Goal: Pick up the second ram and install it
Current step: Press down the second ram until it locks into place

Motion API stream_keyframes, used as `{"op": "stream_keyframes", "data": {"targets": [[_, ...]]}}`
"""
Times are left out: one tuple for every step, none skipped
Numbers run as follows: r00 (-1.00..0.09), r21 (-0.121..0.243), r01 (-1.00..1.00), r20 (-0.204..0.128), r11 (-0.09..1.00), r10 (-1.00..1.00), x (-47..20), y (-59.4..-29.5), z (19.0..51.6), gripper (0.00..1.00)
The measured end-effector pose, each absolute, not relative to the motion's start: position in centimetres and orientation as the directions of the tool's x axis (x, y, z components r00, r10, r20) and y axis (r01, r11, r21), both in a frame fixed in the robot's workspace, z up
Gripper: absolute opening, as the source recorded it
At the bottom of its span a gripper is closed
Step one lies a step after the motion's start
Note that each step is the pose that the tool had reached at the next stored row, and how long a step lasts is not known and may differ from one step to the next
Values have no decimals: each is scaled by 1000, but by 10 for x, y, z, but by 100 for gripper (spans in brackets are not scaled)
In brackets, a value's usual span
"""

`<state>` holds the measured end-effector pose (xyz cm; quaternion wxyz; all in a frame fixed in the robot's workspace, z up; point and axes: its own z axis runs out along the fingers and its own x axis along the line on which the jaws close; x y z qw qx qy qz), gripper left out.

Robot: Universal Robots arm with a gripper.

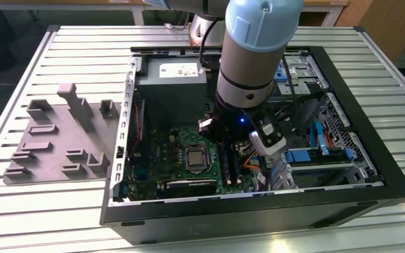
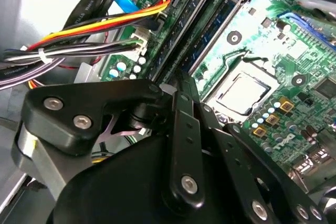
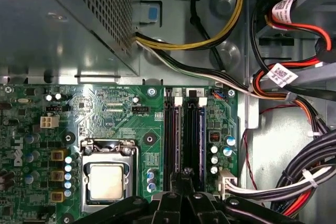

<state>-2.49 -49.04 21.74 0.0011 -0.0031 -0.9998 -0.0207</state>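
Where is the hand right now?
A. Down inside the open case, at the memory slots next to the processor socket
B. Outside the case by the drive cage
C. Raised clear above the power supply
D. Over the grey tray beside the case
A: in the first wrist view the hand sits at the end of the memory slots, beside the processor socket.

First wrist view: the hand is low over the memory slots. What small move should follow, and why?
Probably a short, straight push down. The hand sits at one end of the memory slots, lined up with their length. I cannot tell whether the second ram is under it or already seated, so the push should be gentle.
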Motion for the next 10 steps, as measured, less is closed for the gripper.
{"op": "stream_keyframes", "data": {"targets": [[-1000,44,6,2,999,6,-25,-490,220,11],[-1000,43,6,2,999,6,-25,-490,224,11],[-1000,42,6,3,999,6,-25,-491,229,11],[-1000,43,6,2,999,6,-25,-491,233,11],[-1000,44,6,3,999,6,-25,-491,236,11],[-1000,44,6,3,999,6,-25,-491,238,11],[-1000,44,6,3,999,6,-25,-491,238,11],[-1000,45,6,3,999,6,-25,-491,238,11],[-1000,45,6,3,999,6,-25,-491,238,11],[-1000,45,6,3,999,6,-25,-491,238,11]]}}
